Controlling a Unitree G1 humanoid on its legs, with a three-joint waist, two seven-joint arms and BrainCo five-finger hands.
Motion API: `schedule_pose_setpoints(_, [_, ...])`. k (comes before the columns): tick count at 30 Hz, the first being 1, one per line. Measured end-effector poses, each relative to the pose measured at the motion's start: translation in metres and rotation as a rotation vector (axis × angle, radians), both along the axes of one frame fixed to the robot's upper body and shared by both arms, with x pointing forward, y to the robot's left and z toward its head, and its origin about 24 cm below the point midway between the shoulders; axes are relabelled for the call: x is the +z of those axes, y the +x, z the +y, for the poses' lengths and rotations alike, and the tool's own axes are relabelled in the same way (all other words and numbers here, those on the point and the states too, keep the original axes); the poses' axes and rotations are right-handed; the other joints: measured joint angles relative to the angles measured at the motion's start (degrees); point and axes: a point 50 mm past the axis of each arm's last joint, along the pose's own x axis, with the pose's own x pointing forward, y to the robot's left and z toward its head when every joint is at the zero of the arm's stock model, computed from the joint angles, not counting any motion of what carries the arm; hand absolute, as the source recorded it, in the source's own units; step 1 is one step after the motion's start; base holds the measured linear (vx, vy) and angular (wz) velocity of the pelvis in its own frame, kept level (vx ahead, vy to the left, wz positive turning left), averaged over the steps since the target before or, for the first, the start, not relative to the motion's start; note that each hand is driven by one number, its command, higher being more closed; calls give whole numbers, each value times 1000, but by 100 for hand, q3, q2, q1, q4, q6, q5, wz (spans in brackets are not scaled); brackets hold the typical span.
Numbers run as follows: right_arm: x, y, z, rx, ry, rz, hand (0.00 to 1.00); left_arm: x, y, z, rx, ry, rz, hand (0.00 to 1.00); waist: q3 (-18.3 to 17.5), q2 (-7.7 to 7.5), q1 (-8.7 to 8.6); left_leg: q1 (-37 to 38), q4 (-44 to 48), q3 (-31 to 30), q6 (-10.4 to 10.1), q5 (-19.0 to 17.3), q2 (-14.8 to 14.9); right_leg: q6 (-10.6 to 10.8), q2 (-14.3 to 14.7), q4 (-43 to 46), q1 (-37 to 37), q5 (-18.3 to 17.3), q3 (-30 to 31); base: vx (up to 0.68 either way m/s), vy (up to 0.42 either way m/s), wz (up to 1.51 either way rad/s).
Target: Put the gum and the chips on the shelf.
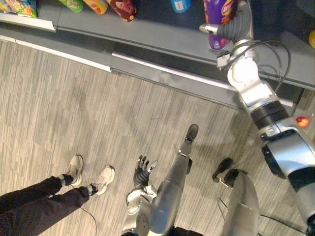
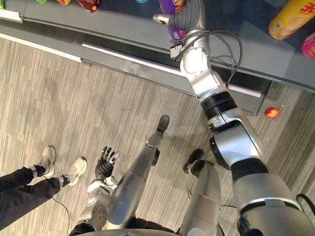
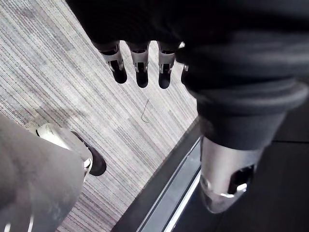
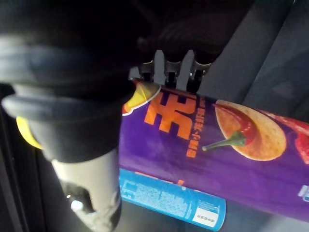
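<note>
A purple chips can (image 4: 217, 140) with a chilli and crisp picture is up at the grey shelf (image 1: 162, 34), seen also as the purple chips can (image 1: 219, 14). My right hand (image 1: 235, 25) is stretched out to the shelf and open around the can, its fingers (image 4: 166, 67) straight and not closed on it. A blue canister (image 4: 174, 198) lies right beside the purple can on the shelf. My left hand (image 1: 144, 172) hangs low over the floor, open and holding nothing, with its fingers (image 3: 140, 67) straight.
Along the shelf stand a blue can (image 1: 180, 5), a red can (image 1: 123, 9), an orange can (image 2: 295, 17) and a pink one (image 2: 309, 45). A small red ball (image 2: 270, 112) lies on the floor by the shelf base. A person's legs and shoes (image 1: 74, 169) stand at lower left.
</note>
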Motion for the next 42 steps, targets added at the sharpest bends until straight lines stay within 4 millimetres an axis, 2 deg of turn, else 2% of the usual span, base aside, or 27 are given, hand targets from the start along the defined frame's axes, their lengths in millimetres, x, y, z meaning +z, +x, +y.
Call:
schedule_pose_setpoints(11, [-19, 2, 2, 21, 6, 39, 0, -2, -1, -1, -19, 8, 15, 0, -1, -1, -28, 359, -55, 213, 49, -25, 141, 41, 89, -195, 376, 49, 48, 35, -18, -6])
schedule_pose_setpoints(23, [-43, 3, 9, 80, 22, 107, 0, -9, -5, 0, -26, 18, 52, 0, -12, -35, -279, 1069, -458, 532, 41, 27, 280, 139, 211, -645, 969, 157, 213, 65, -22, -10])
schedule_pose_setpoints(27, [-66, 3, 16, 106, 17, 162, 0, -13, -8, 6, -39, 53, 79, 0, -36, -155, -492, 1395, -551, 667, 68, -9, 315, 192, 246, -784, 1241, 189, 311, 51, -23, -18])
schedule_pose_setpoints(29, [-87, 2, 12, 99, 39, 214, 0, -15, -9, 10, -42, 68, 89, 0, -74, -297, -524, 1619, -607, 767, 76, -36, 350, 199, 287, -874, 1424, 211, 377, 45, -35, -20])
schedule_pose_setpoints(31, [-99, 1, 9, 100, 80, 245, 0, -18, -11, 14, -36, 72, 114, 0, -105, -361, -611, 1822, -711, 781, 77, -35, 386, 199, 338, -1022, 1635, 255, 374, 34, -27, -14])
schedule_pose_setpoints(35, [-105, -5, 6, 123, 140, 246, 0, -25, -16, 19, -31, 100, 152, 0, -176, -486, -758, 2251, -1073, 927, 111, 21, 437, 234, 402, -1294, 1948, 347, 459, 35, -3, -19])
schedule_pose_setpoints(38, [-121, -8, -11, 91, 219, 285, 0, -29, -19, 22, -34, 114, 174, 0, -244, -609, -783, 2665, -1456, 1028, 125, 118, 475, 285, 458, -1559, 2243, 422, 522, 79, 8, -17])
schedule_pose_setpoints(40, [-141, -13, -22, 64, 264, 327, 0, -31, -21, 25, -38, 121, 187, 0, -270, -656, -799, 2944, -1627, 1053, 128, 137, 490, 313, 506, -1785, 2528, 479, 537, 100, 8, -10])
schedule_pose_setpoints(42, [-165, -19, -27, 48, 294, 388, 0, -36, -27, 30, -43, 137, 221, 0, -362, -716, -884, 3145, -1754, 1037, 128, 139, 522, 338, 587, -2072, 2812, 567, 517, 117, 10, -1])
